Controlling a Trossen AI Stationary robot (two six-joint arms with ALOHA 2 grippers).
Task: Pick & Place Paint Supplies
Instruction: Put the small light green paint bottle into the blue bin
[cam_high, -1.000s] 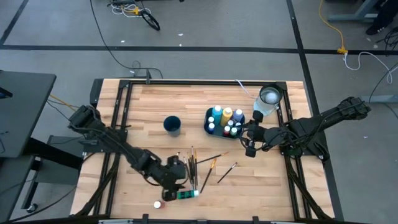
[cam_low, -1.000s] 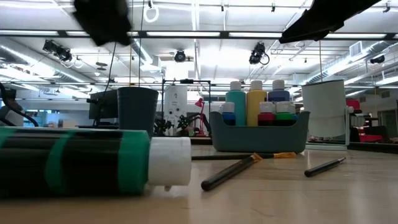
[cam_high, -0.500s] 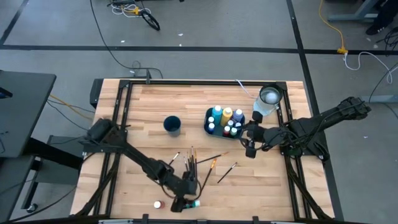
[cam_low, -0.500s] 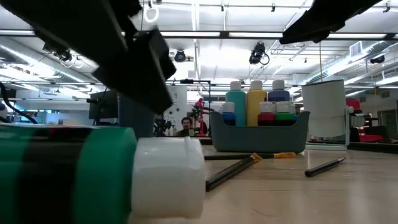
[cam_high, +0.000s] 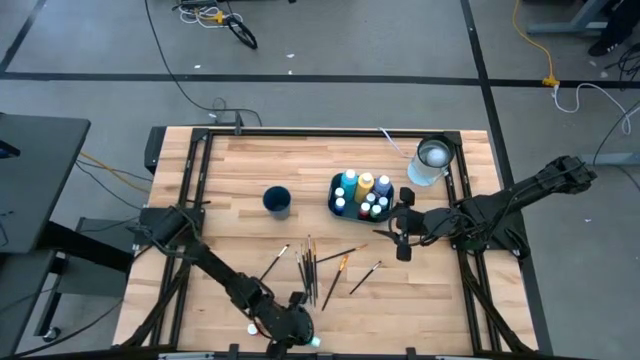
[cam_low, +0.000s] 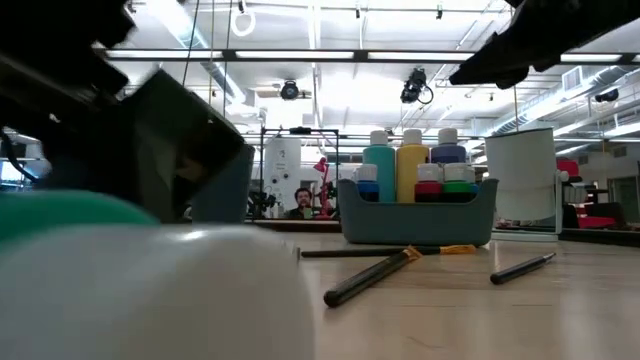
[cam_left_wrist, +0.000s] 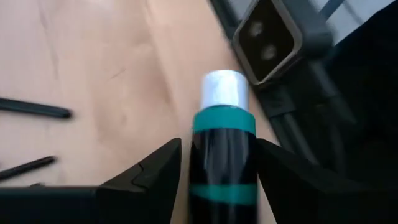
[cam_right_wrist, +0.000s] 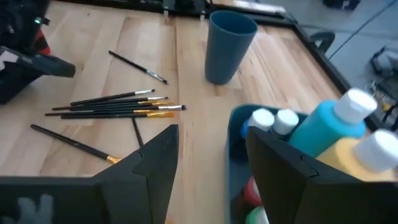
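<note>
Left wrist view gives us the bottle lying between the left pincer fingers, dark body with two green bands and a white cap pointing toward the tabletop edge. Whether the pincer is grasping it, and how firmly, we cannot tell.

The risk we see: in the high view the left pincer sits at 6 o'clock, right at the edge, so a slip could send the round bottle rolling off. The low camera stands just beyond the cap and could be knocked.

Brushes lie loose just toward 12 o'clock from the pincer, and a careless lift could scatter them. The caddy with bottles sits around 2 o'clock, the right pincer beside it, released. The blue cup stands near centre.
</note>
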